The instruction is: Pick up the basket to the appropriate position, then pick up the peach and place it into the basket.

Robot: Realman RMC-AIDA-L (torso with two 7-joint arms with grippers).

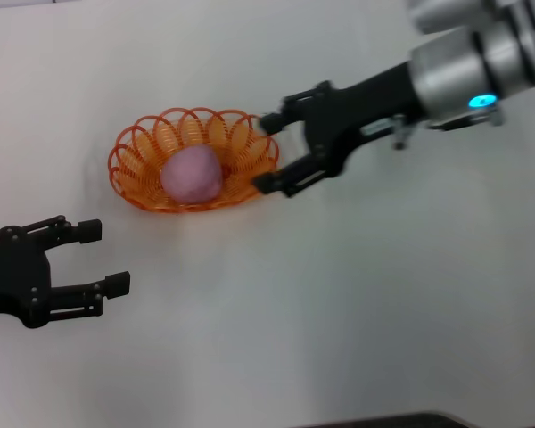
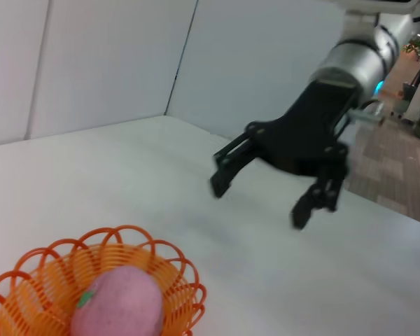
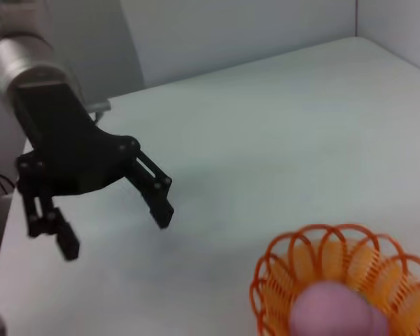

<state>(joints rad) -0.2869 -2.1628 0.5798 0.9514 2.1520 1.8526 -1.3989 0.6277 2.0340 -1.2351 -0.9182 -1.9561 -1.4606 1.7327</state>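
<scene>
The orange wire basket [image 1: 139,148] stands on the white table, left of centre in the head view. The pink peach [image 1: 193,174] lies inside it; its green leaf mark shows in the left wrist view, where the peach [image 2: 119,305] fills only part of the basket [image 2: 175,268]. My right gripper [image 1: 266,153] is open just off the basket's right rim, holding nothing. My left gripper [image 1: 102,258] is open near the table's left edge, below the basket and apart from it. The right wrist view shows the basket [image 3: 294,255], the peach [image 3: 332,311] and the left gripper [image 3: 115,228] beyond.
The white table [image 1: 357,303] spreads bare to the right and front of the basket. White wall panels [image 2: 112,56] stand behind the table. A dark edge [image 1: 383,421] shows at the table's near side.
</scene>
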